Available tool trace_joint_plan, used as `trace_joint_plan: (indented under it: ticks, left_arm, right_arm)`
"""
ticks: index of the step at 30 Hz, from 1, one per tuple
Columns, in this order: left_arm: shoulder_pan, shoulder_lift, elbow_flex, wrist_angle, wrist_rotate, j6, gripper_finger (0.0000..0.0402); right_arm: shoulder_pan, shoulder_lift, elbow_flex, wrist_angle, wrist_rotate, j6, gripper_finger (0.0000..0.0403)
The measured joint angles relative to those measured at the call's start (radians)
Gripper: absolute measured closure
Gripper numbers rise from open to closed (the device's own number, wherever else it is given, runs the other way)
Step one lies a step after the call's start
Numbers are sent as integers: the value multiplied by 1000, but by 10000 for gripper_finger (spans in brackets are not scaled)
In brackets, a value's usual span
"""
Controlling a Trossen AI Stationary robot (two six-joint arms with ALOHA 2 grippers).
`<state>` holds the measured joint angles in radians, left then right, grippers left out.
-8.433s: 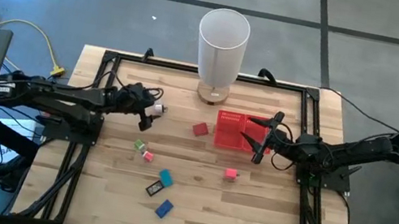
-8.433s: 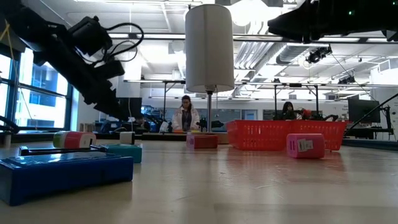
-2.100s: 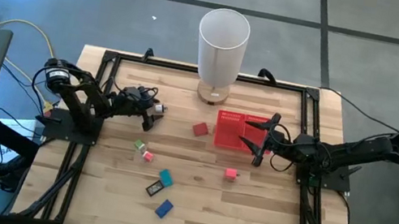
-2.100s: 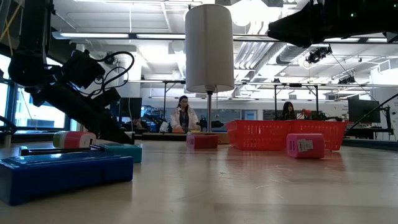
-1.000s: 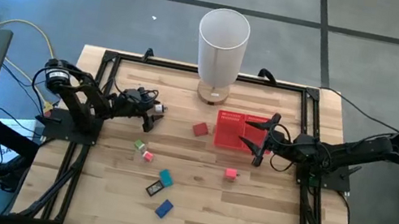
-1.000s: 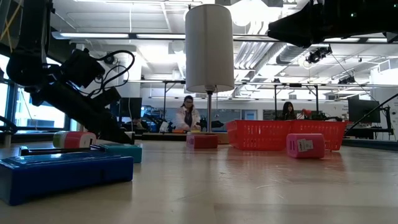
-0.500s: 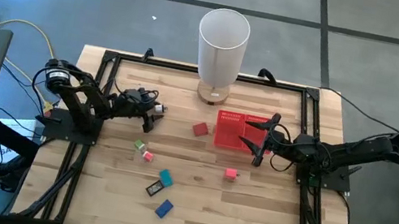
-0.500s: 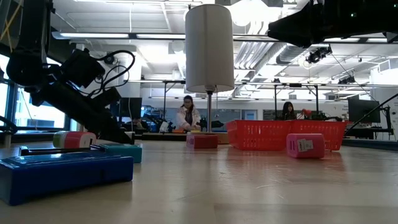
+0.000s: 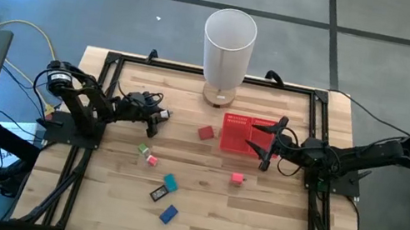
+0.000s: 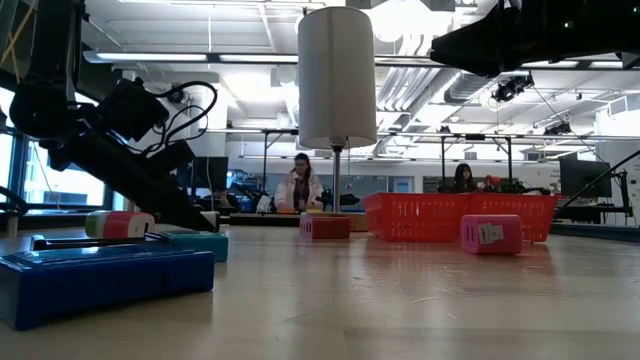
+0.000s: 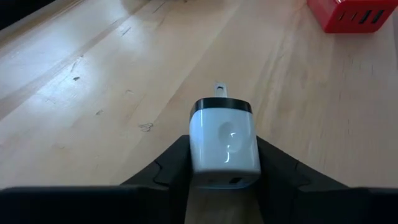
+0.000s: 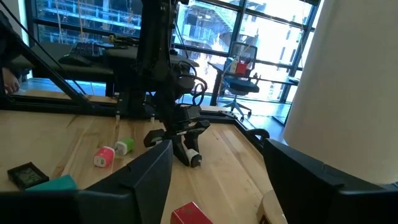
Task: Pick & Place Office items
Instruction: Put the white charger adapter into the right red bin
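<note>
My left gripper (image 9: 154, 123) is at the table's far left, slanting down, shut on a small white charger plug (image 11: 224, 142) whose metal prong points away from the fingers. Other office items lie loose on the wood: a red piece (image 9: 205, 133), a pink one (image 9: 237, 178), a green-and-pink pair (image 9: 147, 153), and teal (image 9: 169, 182), black (image 9: 158, 195) and blue (image 9: 169, 214) pieces. My right gripper (image 12: 216, 152) hangs open and level over the red mesh tray (image 9: 237, 133), with nothing between its fingers. My left gripper pinches the white plug's two flat sides (image 11: 194, 149) between its two fingers (image 11: 168, 165). The fingers slant down from the table's left side and lie along the plug's body, prong end forward. The plug (image 12: 194, 160) sits low at the tabletop; whether it is lifted I cannot tell.
A tall white cylinder (image 9: 227, 47) stands on a foot at the far middle, just behind the tray. A black frame (image 9: 98, 96) runs along the table's sides. Open wood lies between the left gripper and the red piece, and along the near edge.
</note>
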<state>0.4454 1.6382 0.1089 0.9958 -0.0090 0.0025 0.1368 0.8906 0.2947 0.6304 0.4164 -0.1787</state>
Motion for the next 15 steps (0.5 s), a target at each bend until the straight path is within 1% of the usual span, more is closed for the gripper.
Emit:
trace_joint_plan:
  ticks: [6,15]
  left_arm:
    - [0,0,0,0,0,-3,261]
    - [1,0,0,0,8,-3,262]
  right_arm:
    - [0,0,0,0,0,1,162]
    - [0,0,0,0,0,2,162]
